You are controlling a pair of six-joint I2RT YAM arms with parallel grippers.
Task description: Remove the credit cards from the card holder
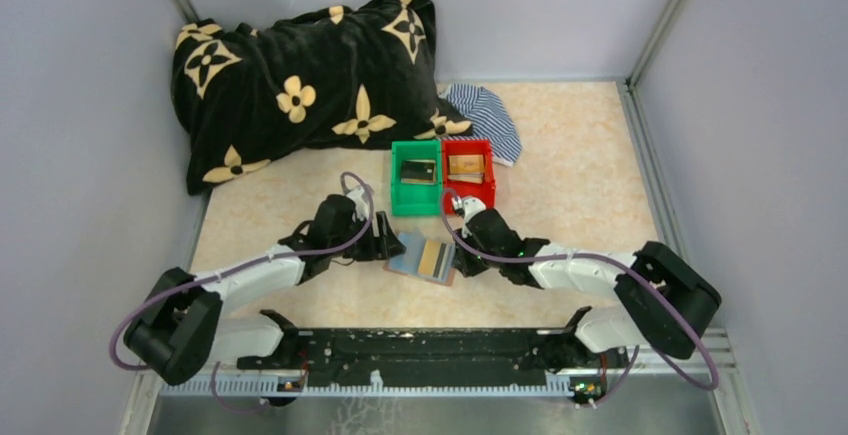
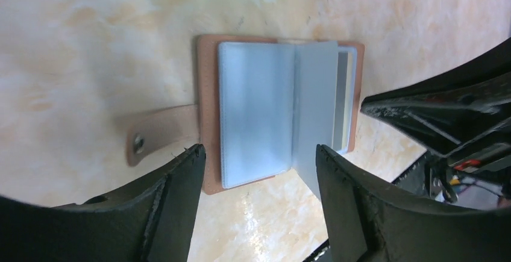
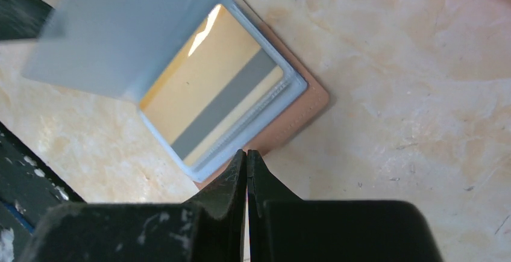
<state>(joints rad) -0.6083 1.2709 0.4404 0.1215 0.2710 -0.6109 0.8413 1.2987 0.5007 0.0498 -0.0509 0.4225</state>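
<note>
Beige marbled table [image 1: 580, 155], flat brown leather-like card holder [image 1: 425, 258] lying open on it. At its 12 o'clock the green plastic bin [image 1: 415, 205] and red plastic bin [image 1: 490, 170] look to hold a few cards each, so prob partway done. A gold grey-striped credit card [image 3: 211, 93] sits pocketed, not out yet. At holder's 9 the left gripper [image 2: 259, 153] is spread wide; at 3 the right gripper [image 3: 246, 156] is pinched closed on the holder's edge.

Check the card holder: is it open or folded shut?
Open. The card holder lies unfolded, one blue-grey leaf raised, exposing a gold card with a grey stripe in its sleeve.
</note>
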